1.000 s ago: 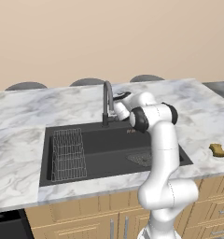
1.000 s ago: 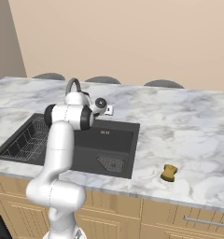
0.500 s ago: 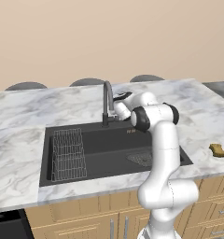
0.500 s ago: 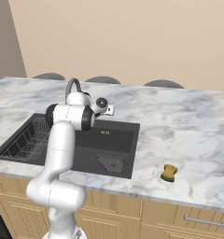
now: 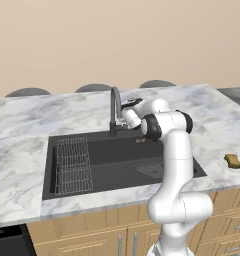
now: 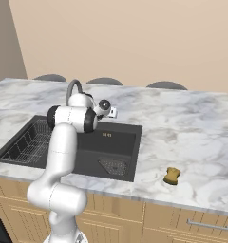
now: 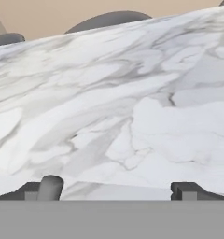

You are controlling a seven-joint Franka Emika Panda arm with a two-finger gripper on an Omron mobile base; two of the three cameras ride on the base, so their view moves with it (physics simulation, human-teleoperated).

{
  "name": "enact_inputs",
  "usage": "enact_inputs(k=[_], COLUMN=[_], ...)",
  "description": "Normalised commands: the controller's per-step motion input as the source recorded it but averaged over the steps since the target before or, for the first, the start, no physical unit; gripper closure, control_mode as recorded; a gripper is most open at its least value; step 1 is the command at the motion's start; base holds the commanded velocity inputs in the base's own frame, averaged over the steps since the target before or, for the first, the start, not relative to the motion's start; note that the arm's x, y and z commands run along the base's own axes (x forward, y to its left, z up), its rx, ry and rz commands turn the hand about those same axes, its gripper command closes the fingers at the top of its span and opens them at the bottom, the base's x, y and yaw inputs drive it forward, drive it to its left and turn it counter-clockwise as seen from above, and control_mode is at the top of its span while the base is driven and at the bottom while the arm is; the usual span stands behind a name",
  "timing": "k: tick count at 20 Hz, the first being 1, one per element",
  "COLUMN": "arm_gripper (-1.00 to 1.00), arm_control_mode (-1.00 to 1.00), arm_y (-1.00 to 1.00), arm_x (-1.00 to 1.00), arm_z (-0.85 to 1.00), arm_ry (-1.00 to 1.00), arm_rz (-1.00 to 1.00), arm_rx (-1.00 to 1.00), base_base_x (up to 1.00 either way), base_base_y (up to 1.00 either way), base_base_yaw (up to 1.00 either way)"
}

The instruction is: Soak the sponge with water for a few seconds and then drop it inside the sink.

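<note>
Mustard-yellow, the sponge (image 6: pixel 172 175) lies untouched on the marble desk (image 6: pixel 192 123), well to the right of the gripper (image 6: pixel 112 112) and nearer the front edge, with the right rim of the sink (image 6: pixel 130 163) between them. Judged from that, the task has barely begun: no blue water shows at the faucet (image 5: pixel 114 107), the sponge is dry on the desk and not yet picked up, and nothing lies in the sink except its wire rack (image 5: pixel 72 164) and mesh drain (image 6: pixel 113 166).

What is left seems to be everything: getting water running, fetching the sponge, holding it under the stream, then dropping it in the basin.

The gripper hangs over the back of the sink, just beside the faucet, pointing out across the desk behind. In the hand view its two fingertips (image 7: pixel 50 187) stand far apart at the bottom, with the faucet's grey handle between them. The jaws are spread wide and hold nothing. Whether a fingertip touches the faucet or its handle cannot be told; the base views show them very close.
</note>
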Motion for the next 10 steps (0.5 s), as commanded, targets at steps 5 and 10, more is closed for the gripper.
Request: enact_inputs(k=[5,10], arm_gripper=[-1.0,-1.0], arm_control_mode=[-1.0,-1.0], arm_y=[-1.0,-1.0], arm_x=[0.0,0.0], arm_z=[-0.5,-0.58], arm_ry=[0.0,0.0], arm_rz=[0.0,0.0], arm_rx=[0.0,0.0], base_base_x=[0.0,0.0], base_base_y=[0.0,0.0], base_base_yaw=[0.0,0.0])
